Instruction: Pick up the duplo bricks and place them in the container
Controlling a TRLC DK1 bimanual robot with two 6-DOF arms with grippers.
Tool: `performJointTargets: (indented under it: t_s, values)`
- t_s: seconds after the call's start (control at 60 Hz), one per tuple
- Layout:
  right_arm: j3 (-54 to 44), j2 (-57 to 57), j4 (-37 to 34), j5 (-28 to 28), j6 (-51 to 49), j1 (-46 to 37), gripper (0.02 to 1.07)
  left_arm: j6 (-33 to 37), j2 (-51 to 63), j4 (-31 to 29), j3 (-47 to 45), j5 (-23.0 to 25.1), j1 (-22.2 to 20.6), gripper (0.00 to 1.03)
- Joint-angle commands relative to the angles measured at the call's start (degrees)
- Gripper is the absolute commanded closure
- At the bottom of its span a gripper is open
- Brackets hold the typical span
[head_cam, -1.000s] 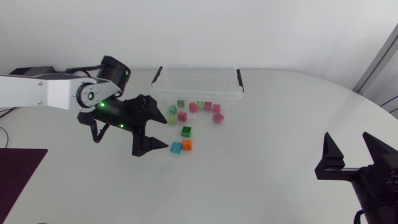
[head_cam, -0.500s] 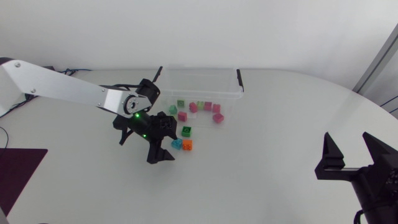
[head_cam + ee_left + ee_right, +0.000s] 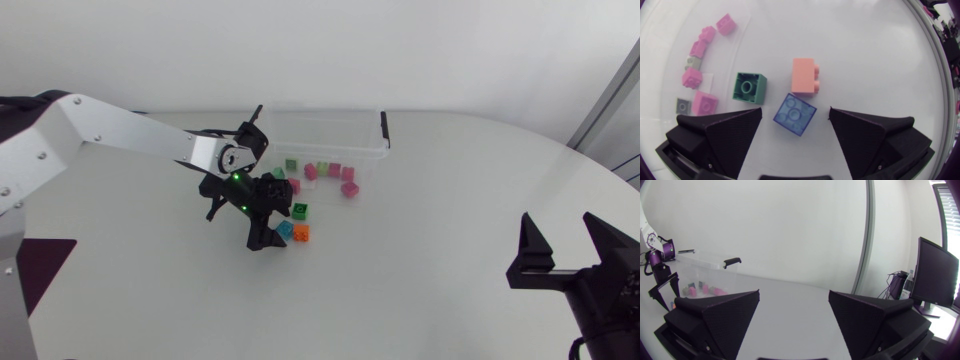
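- The left gripper hangs low over the table, just in front of the container. Its fingers are spread wide, one on each side of the blue brick. Neither finger touches it, so nothing is gripped yet.
- Ahead of the blue brick, the orange brick sits right at its corner, touching or very nearly so. The green brick is just beside them, a little nearer the container. These three look like all that is left on the table.
- Pink bricks and a couple of pale ones appear to be inside the container already, seen through its clear wall. I can't be fully sure of that.
- Risk one: the blue brick lies cornerwise to the fingers. On closing they may meet corners rather than flat faces, and the brick could twist or squirt out.
- Risk two: the orange brick is so close that a shifting blue brick may shove it, or a lift may drag it along.
- Risk three: the green brick is close ahead of one fingertip, so a slightly off approach could clip it.
- The left wrist view gives the blue brick's skew and the gap to each finger. The head view hides much of that under the arm, but only it shows the container's open top and the way to it.
- The right gripper is well away from the container, near the table's edge, with its fingers wide and empty.
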Motion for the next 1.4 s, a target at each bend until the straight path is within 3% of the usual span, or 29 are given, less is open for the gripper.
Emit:
performJointTargets:
  t_s: [0.0, 0.133, 0.25, 0.467, 0.683, 0.783, 0.967, 1.017, 1.15, 1.267, 1.383]
  values:
    - [-1.17, -0.38, -0.39, 0.07, 1.15, 0.31, 0.07, 3.08, 2.62, -2.51, 1.23, -1.26, -0.57, 0.12]
    - [-1.17, -0.38, -0.39, 0.07, 1.15, 0.31, 0.07, 4.67, 1.65, -5.76, 0.26, -1.44, -1.09, 0.19]
    - [-1.17, -0.38, -0.39, 0.07, 1.15, 0.31, 0.07, 5.63, 0.51, -6.82, -1.41, -1.44, -0.92, 0.31]
    - [-1.17, -0.38, -0.39, 0.07, 1.15, 0.31, 0.07, 6.07, -2.83, -8.49, -4.66, -1.44, -1.09, 0.79]
    - [-1.17, -0.38, -0.39, 0.07, 1.15, 0.31, 0.07, 5.37, -11.8, -10.6, -8.62, -1.0, -2.68, 0.79]
    - [-1.17, -0.38, -0.39, 0.07, 1.15, 0.31, 0.07, 4.75, -18.56, -12.44, -7.74, 1.64, -2.41, 0.79]
    - [-1.17, -0.38, -0.39, 0.07, 1.15, 0.31, 0.07, -5.88, -23.66, -12.36, 2.72, 6.56, -0.57, 0.79]
    - [-1.17, -0.38, -0.39, 0.07, 1.15, 0.31, 0.07, -10.98, -22.87, -10.77, 5.97, 7.35, -0.13, 0.79]
    - [-1.17, -0.38, -0.39, 0.07, 1.15, 0.31, 0.07, -26.8, -18.04, 1.09, 10.89, 7.0, 0.4, 0.77]
    - [-1.17, -0.38, -0.39, 0.07, 1.15, 0.31, 0.07, -37.35, -12.76, 11.37, 13.27, -0.12, -0.13, 0.75]
    - [-1.17, -0.38, -0.39, 0.07, 1.15, 0.31, 0.07, -42.18, -7.49, 14.45, 16.7, -5.92, -0.65, 0.74]
